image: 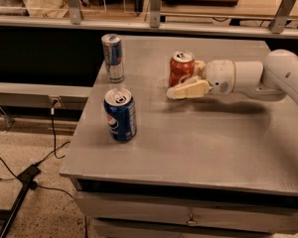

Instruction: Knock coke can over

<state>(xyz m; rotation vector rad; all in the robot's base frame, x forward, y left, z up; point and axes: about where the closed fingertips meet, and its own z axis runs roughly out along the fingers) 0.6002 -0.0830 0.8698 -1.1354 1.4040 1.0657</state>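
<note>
While standing upright, coke can (181, 68) sits beside claw (185, 85).

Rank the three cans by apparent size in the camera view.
1. Pepsi can, nearest the camera.
2-3. slim can and coke can: unsure; slim taller, coke wider, partly hidden by the tool beside it.

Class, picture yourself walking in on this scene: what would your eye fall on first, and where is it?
The white arm reaches in from the right, its gripper right beside the upright coke can on the grey table. Next, the blue Pepsi can stands near the left edge, with a slim blue-and-silver can behind it.
</note>
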